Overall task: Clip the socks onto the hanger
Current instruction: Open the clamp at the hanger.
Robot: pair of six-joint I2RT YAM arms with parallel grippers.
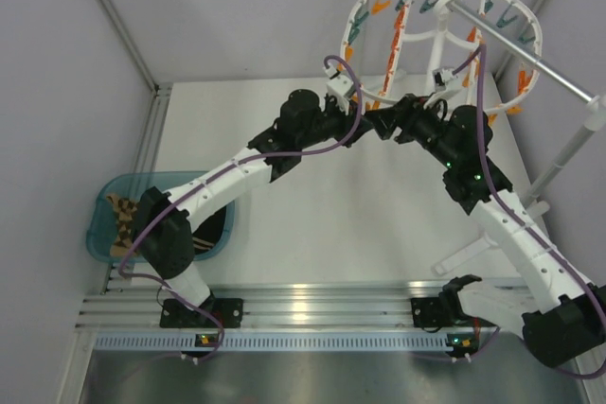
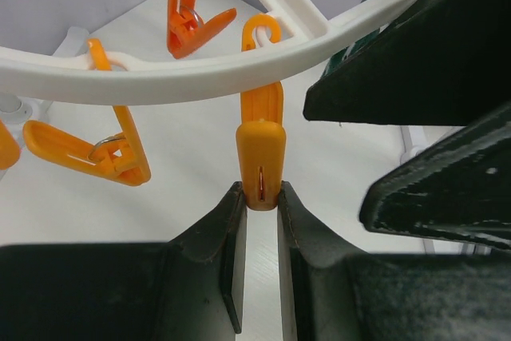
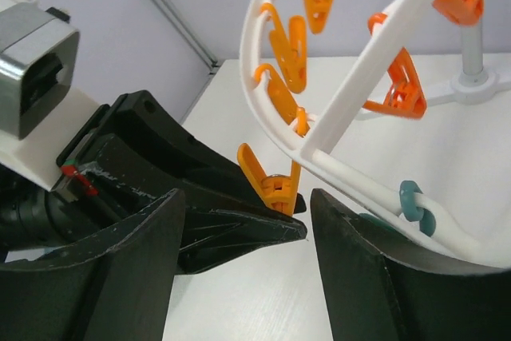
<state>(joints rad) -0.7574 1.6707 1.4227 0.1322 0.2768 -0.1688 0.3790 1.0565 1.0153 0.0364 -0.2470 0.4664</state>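
The white oval hanger (image 1: 428, 44) with orange and teal clips hangs at the back right. Its rim crosses the left wrist view (image 2: 200, 77) and the right wrist view (image 3: 351, 89). My left gripper (image 1: 371, 123) (image 2: 261, 197) is shut on the lower tip of an orange clip (image 2: 261, 145) that dangles from the rim. The clip also shows in the right wrist view (image 3: 278, 185). My right gripper (image 1: 396, 126) (image 3: 247, 217) is open and empty, facing the left gripper's fingers just below the rim. The argyle socks (image 1: 119, 219) lie in a teal bin at the left, partly hidden by the left arm.
The teal bin (image 1: 98, 234) sits at the table's left front. A grey metal rod stand (image 1: 530, 68) carries the hanger, and its feet (image 1: 469, 253) rest on the table at the right. A teal clip (image 3: 411, 201) hangs close to my right finger.
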